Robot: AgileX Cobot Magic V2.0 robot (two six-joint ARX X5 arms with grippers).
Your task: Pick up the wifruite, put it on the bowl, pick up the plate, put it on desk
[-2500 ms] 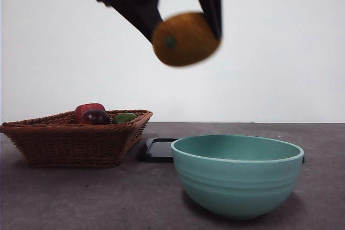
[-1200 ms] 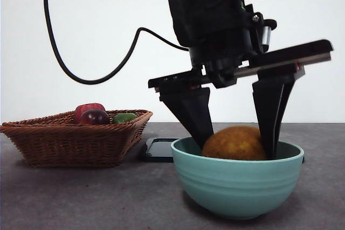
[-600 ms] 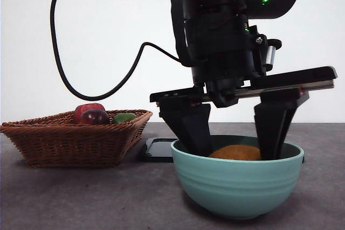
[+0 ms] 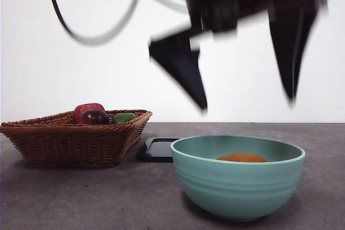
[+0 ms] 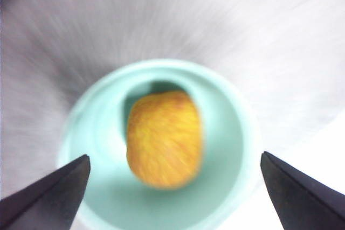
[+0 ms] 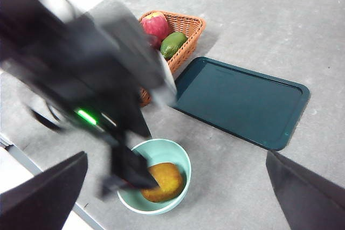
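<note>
wifruite (image 5: pixel 164 139): lies loose in the bowl (image 4: pixel 237 187), near right of the desk (image 4: pixel 97 197).
left gripper (image 4: pixel 245 98): above the bowl, jaws spread wide, empty.
right gripper (image 6: pixel 178 197): jaws wide apart, nothing held, high over the scene.
plate (image 6: pixel 240 100): flat dark tray beyond the bowl, right of the basket (image 4: pixel 70 138).
handling: you likely face a stiff, light, thin tray lying flush; take its raised rim at an edge.

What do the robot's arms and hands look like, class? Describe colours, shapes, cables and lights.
Both are black. The left hand has two wedge-shaped jaws tapering to points, under a crossbar. A black cable loops behind it. The arm shows a green light. The right hand shows matching dark wedge jaws.
</note>
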